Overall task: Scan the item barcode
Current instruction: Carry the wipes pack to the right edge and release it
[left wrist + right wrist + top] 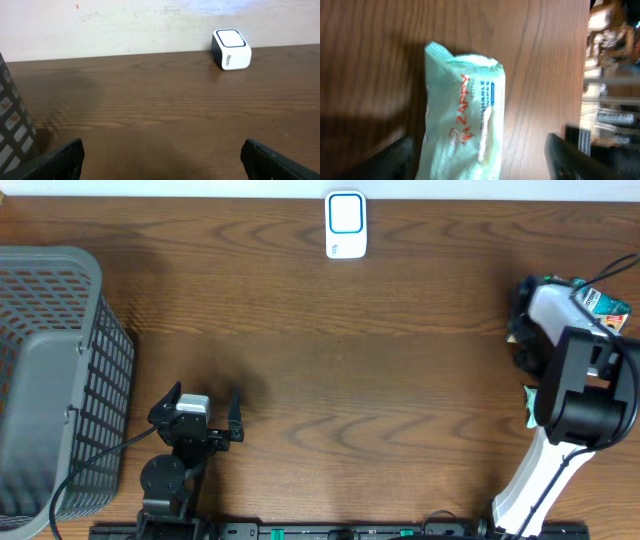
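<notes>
Left gripper (161, 152) spread wide; right gripper (480, 145) apparently spread too, astride pale-green packet (462, 85).

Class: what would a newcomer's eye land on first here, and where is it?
A pale green packet with red lettering fills the right wrist view, lying on the wooden table. Overhead, a small white scanner with a blue outline stands at the far edge, and a big grey basket occupies the left side.
</notes>
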Controlling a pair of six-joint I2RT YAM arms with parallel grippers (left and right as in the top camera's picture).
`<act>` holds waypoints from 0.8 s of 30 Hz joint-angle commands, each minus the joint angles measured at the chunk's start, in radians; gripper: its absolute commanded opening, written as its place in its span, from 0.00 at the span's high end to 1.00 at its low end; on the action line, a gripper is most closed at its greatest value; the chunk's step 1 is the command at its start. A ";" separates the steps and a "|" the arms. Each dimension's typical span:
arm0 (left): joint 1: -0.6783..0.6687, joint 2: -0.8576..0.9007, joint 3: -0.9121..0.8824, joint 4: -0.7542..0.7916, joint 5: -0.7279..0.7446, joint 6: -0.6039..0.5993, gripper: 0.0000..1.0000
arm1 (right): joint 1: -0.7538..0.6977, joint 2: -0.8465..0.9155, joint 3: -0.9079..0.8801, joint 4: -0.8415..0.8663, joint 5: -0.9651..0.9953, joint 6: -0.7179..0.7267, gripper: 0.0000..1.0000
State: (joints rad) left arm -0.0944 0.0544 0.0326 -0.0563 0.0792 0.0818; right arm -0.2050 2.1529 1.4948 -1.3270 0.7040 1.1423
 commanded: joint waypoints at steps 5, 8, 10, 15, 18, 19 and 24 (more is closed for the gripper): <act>0.003 -0.005 -0.016 -0.033 0.014 -0.002 0.00 | 0.011 -0.101 0.201 -0.099 -0.115 -0.144 0.01; 0.003 -0.005 -0.016 -0.033 0.014 -0.002 0.00 | 0.060 -0.221 0.211 -0.077 -0.190 -0.249 0.01; 0.003 -0.005 -0.016 -0.033 0.014 -0.002 0.00 | 0.097 -0.308 0.211 -0.035 -0.246 -0.366 0.01; 0.003 -0.005 -0.016 -0.033 0.014 -0.002 0.00 | 0.217 -0.571 0.211 0.073 -0.563 -0.826 0.01; 0.003 -0.005 -0.016 -0.033 0.014 -0.002 0.00 | 0.281 -0.716 0.211 0.079 -0.708 -0.997 0.01; 0.003 -0.005 -0.016 -0.033 0.014 -0.002 0.00 | 0.299 -0.765 0.211 0.077 -0.710 -1.002 0.01; 0.003 -0.005 -0.016 -0.033 0.014 -0.002 0.00 | 0.321 -0.938 0.211 0.074 -0.711 -1.001 0.01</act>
State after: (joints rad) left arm -0.0944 0.0544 0.0326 -0.0563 0.0795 0.0818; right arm 0.1081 1.2751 1.6993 -1.2484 0.0467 0.2310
